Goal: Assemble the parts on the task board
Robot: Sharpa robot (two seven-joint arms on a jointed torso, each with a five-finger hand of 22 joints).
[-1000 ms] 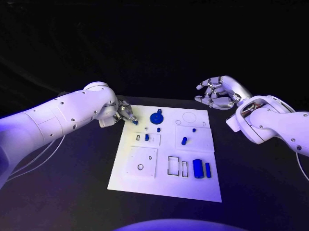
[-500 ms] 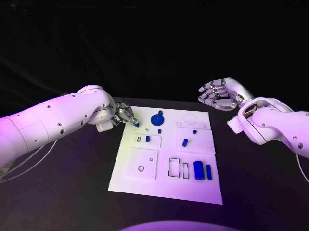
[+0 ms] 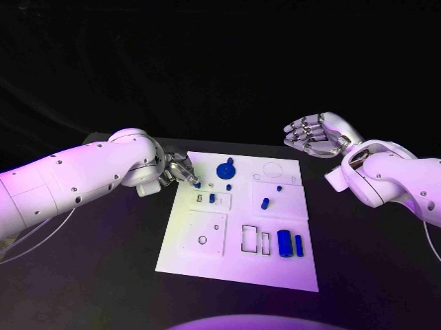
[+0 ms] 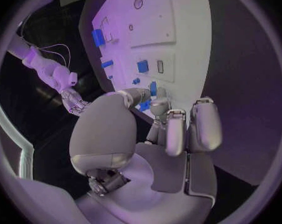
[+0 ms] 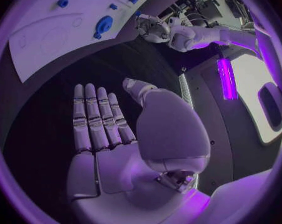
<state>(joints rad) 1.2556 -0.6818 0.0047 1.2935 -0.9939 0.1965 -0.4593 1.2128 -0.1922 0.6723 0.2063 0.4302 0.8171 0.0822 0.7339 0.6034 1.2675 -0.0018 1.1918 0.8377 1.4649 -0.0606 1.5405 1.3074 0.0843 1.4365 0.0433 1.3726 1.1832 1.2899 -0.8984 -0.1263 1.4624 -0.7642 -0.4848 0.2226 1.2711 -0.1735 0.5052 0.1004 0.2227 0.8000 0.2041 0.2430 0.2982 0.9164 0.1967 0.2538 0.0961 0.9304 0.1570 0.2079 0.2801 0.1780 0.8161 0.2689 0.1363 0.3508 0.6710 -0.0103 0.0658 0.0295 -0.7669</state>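
The white task board (image 3: 191, 258) lies mid-table. My left hand (image 3: 178, 168) hovers over its far left corner and pinches a small blue part (image 3: 197, 184) between thumb and a finger; the left wrist view shows that part (image 4: 152, 89) at the fingertips of the left hand (image 4: 178, 129). A round blue disc (image 3: 224, 168) stands at the board's far middle. Small blue pegs (image 3: 264, 203) stand mid-board, and two blue blocks (image 3: 283, 243) lie near the front right. My right hand (image 3: 317, 135) hangs beyond the far right corner, fingers straight and apart, holding nothing; the right hand (image 5: 110, 129) faces the board (image 5: 35, 30).
Black table (image 3: 379, 261) surrounds the board on all sides. Outlined slots (image 3: 249, 237) and a ring (image 3: 200, 239) mark the board's front half. My right forearm (image 3: 399, 182) lies along the board's right side.
My left hand has crept a little toward the board's near side with the blue part. The right hand's fingers have straightened from a curl and it has drifted slightly right.
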